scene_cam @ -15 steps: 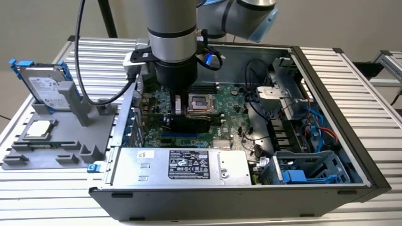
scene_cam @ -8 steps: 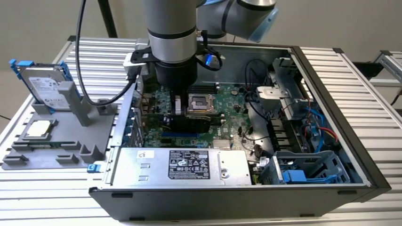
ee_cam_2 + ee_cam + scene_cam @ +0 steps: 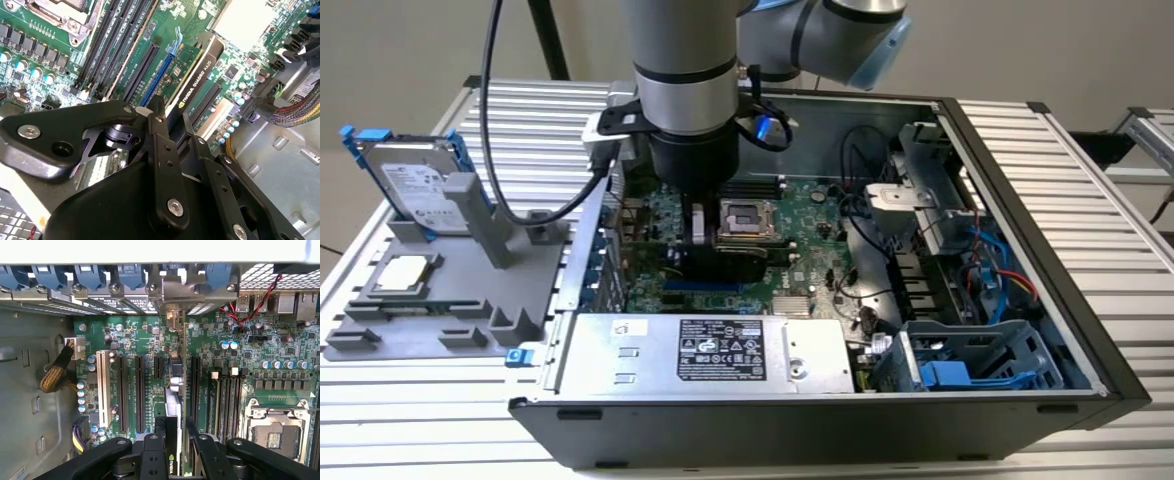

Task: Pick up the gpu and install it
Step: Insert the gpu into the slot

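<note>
Ribbed aluminium table (image 3: 1067, 150) under everything, plain pale wall behind. Open black computer case (image 3: 1014, 390) lying on its side on that table, green motherboard (image 3: 814, 240) exposed inside. To the exterior view's left of the case, a grey fixture tray (image 3: 414, 320) carrying a silver hard drive (image 3: 420, 185) in a blue-tabbed caddy, standing upright, and a square processor chip (image 3: 403, 272) lying flat nearer the tray's front. Along the case's near wall, a silver power supply (image 3: 707, 350); toward the exterior view's right, a blue-grey drive cage (image 3: 974, 360) and a bundle of coloured cables (image 3: 1001, 280). Reaching down into the case, the grey robot arm (image 3: 683, 60), blocking much of the motherboard's middle in the exterior view. Beside the arm's lower end, an open CPU socket (image 3: 750, 218). Black gripper (image 3: 174, 437) closed narrowly on the top edge of the gpu (image 3: 173, 405), fingers (image 3: 159, 427) pinching it from both sides. Gpu held on edge over the motherboard's expansion slots (image 3: 123, 390), in line with one slot and with its end bracket toward the case's rear openings (image 3: 172, 295); whether fully seated cannot be told. In the second wrist view, the gpu (image 3: 200, 70) with its black shroud edge just beside a blue slot (image 3: 162, 67), dark memory slots (image 3: 112, 40) farther off, and the gripper (image 3: 170, 130) linkage covering the near part of the card.
</note>
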Tool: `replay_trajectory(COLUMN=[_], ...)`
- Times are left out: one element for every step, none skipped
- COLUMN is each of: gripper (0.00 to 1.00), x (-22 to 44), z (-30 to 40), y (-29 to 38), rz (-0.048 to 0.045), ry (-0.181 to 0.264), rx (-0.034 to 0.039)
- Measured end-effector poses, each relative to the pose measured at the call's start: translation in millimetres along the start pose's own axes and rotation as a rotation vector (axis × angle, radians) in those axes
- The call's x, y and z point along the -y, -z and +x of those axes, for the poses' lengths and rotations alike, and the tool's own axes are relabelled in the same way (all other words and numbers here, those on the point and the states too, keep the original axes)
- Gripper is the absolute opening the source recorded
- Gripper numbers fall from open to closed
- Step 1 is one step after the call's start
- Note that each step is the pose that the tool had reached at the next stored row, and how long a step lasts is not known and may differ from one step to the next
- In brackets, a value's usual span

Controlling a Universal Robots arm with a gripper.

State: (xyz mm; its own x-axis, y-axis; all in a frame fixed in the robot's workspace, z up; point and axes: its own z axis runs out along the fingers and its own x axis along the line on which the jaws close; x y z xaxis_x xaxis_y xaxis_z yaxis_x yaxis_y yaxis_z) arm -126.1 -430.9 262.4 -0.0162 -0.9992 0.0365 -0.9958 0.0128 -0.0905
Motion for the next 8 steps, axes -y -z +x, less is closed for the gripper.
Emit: replay_trajectory(gripper=[0.00,0.00,0.00,0.00,0.00,0.00,0.00,0.00], x=[0.0,0.0,0.0,0.0,0.0,0.0,-0.1,-0.2], z=[0.3,0.7,0.9,0.9,0.9,0.9,0.9,0.9], y=[0.0,-0.1,-0.1,-0.1,-0.4,-0.9,-1.6,-2.3], rz=[0.0000,0.0001,0.0000,-0.0001,0.0000,0.0001,0.0001,-0.0001], ry=[0.000,0.000,0.000,0.000,0.000,0.000,0.000,0.000], rx=[0.0000,0.0000,0.0000,-0.0001,0.0000,0.0001,0.0000,-0.0003])
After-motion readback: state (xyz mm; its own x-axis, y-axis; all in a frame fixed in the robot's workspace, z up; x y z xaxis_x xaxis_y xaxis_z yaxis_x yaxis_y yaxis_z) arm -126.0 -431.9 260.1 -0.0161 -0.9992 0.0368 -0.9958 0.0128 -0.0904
